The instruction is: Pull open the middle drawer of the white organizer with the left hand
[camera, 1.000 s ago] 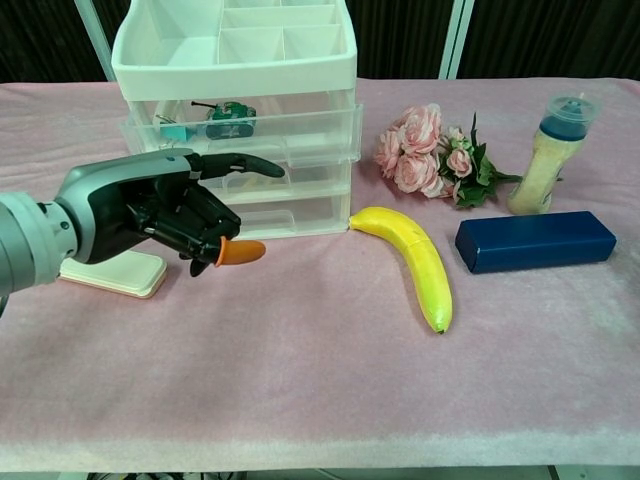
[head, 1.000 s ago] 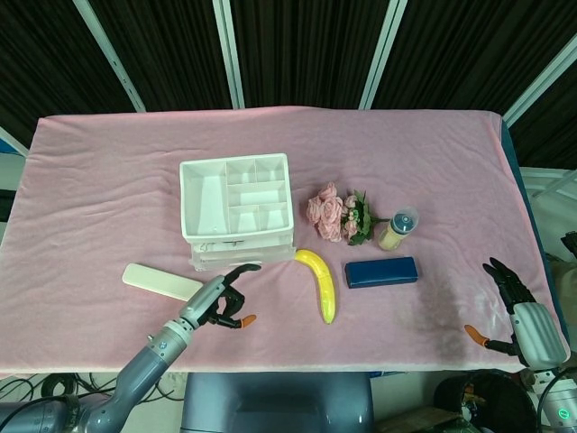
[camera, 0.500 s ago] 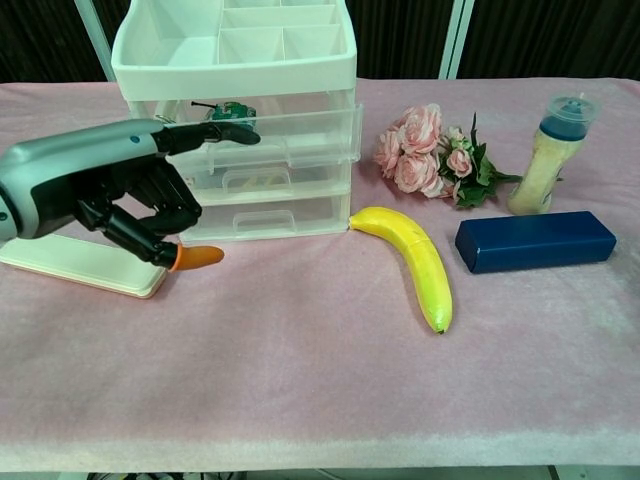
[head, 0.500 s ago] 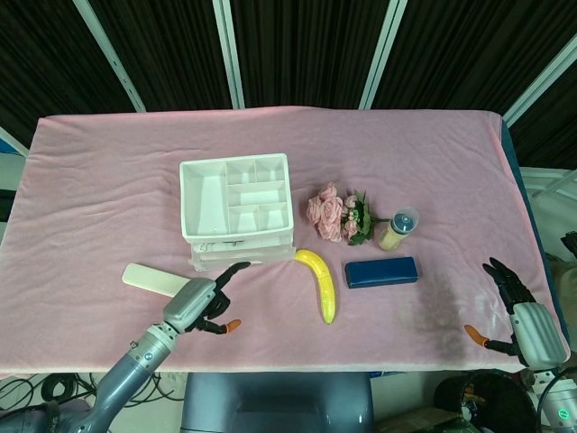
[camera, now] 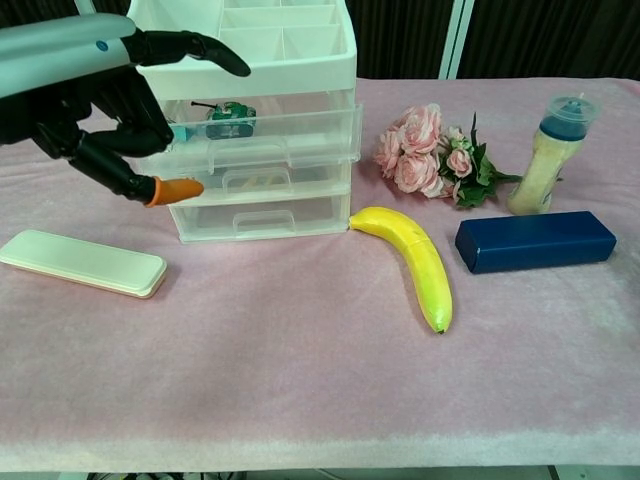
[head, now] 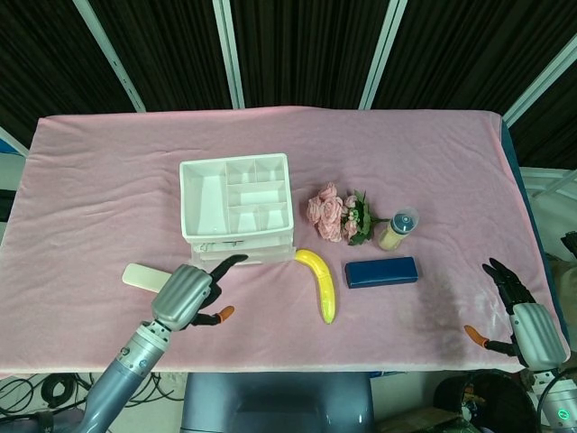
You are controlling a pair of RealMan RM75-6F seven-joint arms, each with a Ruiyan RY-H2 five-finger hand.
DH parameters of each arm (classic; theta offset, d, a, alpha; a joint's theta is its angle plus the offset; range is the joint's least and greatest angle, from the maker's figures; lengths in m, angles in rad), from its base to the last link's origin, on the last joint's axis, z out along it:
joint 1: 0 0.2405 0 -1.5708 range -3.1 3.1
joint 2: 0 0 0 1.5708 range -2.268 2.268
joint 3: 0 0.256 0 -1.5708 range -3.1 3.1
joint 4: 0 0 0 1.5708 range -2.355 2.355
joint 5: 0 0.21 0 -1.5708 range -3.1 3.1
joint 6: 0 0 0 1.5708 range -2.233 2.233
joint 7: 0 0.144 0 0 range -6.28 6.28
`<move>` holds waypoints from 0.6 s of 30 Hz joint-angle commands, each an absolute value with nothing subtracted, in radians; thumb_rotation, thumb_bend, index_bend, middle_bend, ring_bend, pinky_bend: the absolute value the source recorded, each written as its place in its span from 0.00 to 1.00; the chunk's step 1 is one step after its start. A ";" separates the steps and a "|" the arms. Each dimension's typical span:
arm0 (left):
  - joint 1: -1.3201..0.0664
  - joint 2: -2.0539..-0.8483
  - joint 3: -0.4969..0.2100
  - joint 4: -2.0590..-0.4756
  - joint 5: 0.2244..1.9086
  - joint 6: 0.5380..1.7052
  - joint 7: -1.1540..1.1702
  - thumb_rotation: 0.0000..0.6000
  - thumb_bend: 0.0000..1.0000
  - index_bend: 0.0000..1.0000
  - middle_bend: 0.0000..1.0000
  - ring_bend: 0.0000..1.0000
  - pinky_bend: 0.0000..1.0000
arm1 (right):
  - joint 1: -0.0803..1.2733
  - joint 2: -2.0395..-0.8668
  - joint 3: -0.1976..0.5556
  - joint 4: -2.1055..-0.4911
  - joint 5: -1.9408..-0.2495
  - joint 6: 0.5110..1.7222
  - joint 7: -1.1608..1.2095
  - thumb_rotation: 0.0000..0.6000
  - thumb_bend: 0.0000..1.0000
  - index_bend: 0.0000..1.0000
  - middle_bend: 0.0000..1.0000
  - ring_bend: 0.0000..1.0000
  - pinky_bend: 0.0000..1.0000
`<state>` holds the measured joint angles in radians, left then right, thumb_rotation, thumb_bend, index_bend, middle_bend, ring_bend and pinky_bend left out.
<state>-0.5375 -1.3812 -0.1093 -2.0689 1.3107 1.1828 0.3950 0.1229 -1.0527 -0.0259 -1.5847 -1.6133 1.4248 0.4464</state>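
Observation:
The white organizer (head: 236,209) (camera: 250,130) stands left of centre, an open compartment tray on top and three clear drawers below. Its middle drawer (camera: 268,182) sits flush between the others, handle facing me. The top drawer (camera: 262,125) holds a small toy tank (camera: 230,114) and juts out slightly. My left hand (head: 185,296) (camera: 95,95) hovers in front of the organizer's left side, holding nothing. One finger reaches toward the top tray's rim and the orange-tipped thumb (camera: 176,188) points at the middle drawer's left end. My right hand (head: 523,317) hovers spread at the table's front right edge.
A flat white case (head: 143,276) (camera: 84,262) lies left of the organizer. A banana (head: 321,283) (camera: 413,257), a blue box (head: 381,271) (camera: 535,240), pink flowers (head: 335,215) (camera: 428,150) and a bottle (head: 397,228) (camera: 555,152) sit to its right.
My left hand has risen a little to the height of the upper drawers and shifted left, uncovering the white case. The drawers and the right hand have not moved.

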 commanded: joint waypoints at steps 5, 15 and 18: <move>-0.537 -1.346 -0.137 -2.117 1.164 1.239 0.561 1.00 0.27 0.16 1.00 0.91 0.78 | 0.123 -1.052 -0.027 -1.585 -1.615 1.423 0.446 1.00 0.13 0.00 0.00 0.01 0.15; -0.558 -1.325 -0.139 -2.137 1.046 1.240 0.624 1.00 0.27 0.23 1.00 0.94 0.80 | 0.123 -1.053 -0.027 -1.586 -1.614 1.424 0.443 1.00 0.13 0.00 0.00 0.01 0.15; -0.560 -1.325 -0.137 -2.138 1.039 1.249 0.630 1.00 0.27 0.30 1.00 0.94 0.81 | 0.123 -1.052 -0.027 -1.586 -1.614 1.423 0.443 1.00 0.13 0.00 0.00 0.01 0.15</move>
<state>-0.5598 -1.3252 -0.1376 -2.1380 1.0404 1.2474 0.6284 0.1233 -1.0524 -0.0267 -1.5855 -1.6141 1.4229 0.4432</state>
